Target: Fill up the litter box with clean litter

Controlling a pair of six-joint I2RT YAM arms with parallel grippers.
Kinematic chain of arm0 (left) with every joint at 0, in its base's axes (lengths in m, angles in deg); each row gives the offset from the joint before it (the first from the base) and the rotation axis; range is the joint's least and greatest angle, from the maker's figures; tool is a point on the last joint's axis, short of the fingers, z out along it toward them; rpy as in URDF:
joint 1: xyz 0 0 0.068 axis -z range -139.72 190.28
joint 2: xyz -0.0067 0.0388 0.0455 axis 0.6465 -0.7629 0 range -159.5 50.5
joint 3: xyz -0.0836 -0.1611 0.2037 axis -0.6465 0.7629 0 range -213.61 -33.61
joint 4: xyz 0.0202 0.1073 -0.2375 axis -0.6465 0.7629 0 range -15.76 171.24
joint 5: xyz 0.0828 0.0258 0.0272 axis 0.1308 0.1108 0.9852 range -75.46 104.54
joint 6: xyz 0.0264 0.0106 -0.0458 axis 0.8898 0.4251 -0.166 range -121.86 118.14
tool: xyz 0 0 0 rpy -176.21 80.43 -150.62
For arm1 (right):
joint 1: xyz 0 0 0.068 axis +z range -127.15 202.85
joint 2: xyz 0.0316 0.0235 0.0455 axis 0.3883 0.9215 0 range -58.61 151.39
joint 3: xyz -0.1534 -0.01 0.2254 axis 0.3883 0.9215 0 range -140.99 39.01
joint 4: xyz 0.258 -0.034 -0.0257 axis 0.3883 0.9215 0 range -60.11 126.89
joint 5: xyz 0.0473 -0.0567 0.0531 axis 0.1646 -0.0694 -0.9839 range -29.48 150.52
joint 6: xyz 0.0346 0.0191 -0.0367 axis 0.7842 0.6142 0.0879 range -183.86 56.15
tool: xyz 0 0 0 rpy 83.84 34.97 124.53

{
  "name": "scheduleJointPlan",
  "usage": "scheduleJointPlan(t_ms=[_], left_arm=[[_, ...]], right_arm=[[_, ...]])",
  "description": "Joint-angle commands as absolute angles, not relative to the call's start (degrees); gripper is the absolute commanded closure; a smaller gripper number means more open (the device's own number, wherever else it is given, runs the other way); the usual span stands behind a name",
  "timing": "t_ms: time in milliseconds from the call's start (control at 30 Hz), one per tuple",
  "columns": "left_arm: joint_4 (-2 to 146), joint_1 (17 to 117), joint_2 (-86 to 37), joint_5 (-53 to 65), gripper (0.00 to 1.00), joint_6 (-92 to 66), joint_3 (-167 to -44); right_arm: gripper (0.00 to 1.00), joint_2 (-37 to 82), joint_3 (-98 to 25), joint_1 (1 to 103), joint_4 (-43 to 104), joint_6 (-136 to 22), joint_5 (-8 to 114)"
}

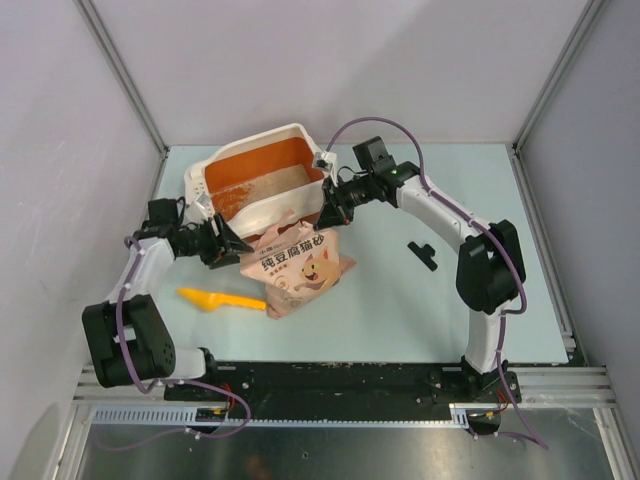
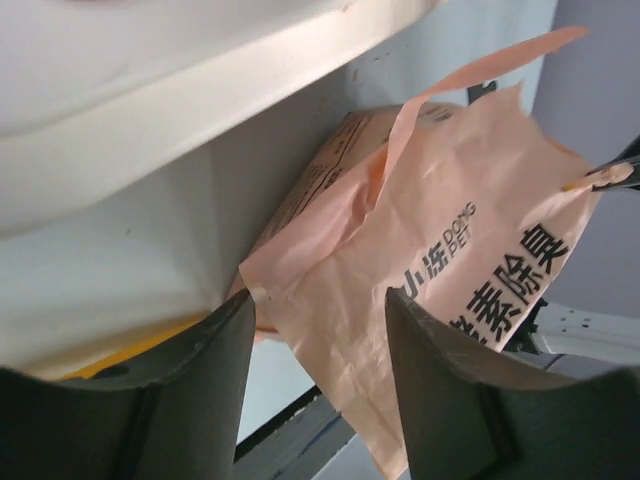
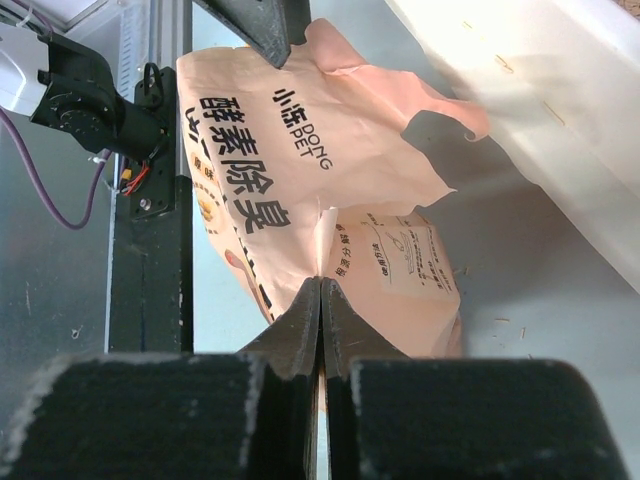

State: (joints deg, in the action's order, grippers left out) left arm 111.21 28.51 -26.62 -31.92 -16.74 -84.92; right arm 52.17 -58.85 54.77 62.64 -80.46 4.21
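The litter box (image 1: 205, 181), cream-white outside and orange inside, stands at the back left of the table. A pale layer of clean litter (image 1: 268, 188) lies on its floor. The pink-beige printed bag (image 1: 300, 265) is in front of the box's near wall. My right gripper (image 1: 326, 212) is shut on a fold at the bag's top edge, as the right wrist view shows (image 3: 322, 285). My left gripper (image 1: 238, 247) is open, and the bag's left corner (image 2: 330, 300) lies between its fingers without being pinched. The box wall fills the upper left of the left wrist view (image 2: 150, 110).
A yellow-orange scoop (image 1: 220, 300) lies on the table in front of the bag, to the left. A small black part (image 1: 423, 254) lies on the table to the right. The enclosure walls stand close on the left, right and back.
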Motion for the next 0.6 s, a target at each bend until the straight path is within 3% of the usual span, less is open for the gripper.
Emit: scheduleJointPlan(t_ms=[0,100,133,233,300,433,567], left_arm=[[105.4,28.2,-28.9,-39.9,0.44,-21.8,-85.4],[102.9,28.2,-30.5,-43.2,0.62,-23.1,-86.4],[102.6,28.2,-30.5,-43.6,0.74,-23.0,-86.7],[102.2,28.2,-30.7,-44.4,0.92,-22.3,-87.5],[102.0,28.2,-30.3,-44.6,0.98,-22.2,-87.2],[101.2,28.2,-26.3,-44.5,1.00,-20.8,-86.4],[99.1,28.2,-21.3,-42.5,1.00,-18.8,-84.8]], right_arm=[[1.00,47.5,-61.2,55.4,59.4,-80.0,0.8],[1.00,47.6,-61.0,55.3,59.3,-79.9,1.0],[1.00,47.6,-60.8,55.2,59.2,-79.9,1.1],[1.00,47.5,-60.4,54.8,58.5,-79.2,1.5],[0.96,47.6,-60.4,54.5,57.6,-77.9,1.8],[0.51,47.8,-62.7,54.0,55.3,-77.1,3.0],[0.36,50.2,-68.0,54.7,55.5,-79.4,1.8]])
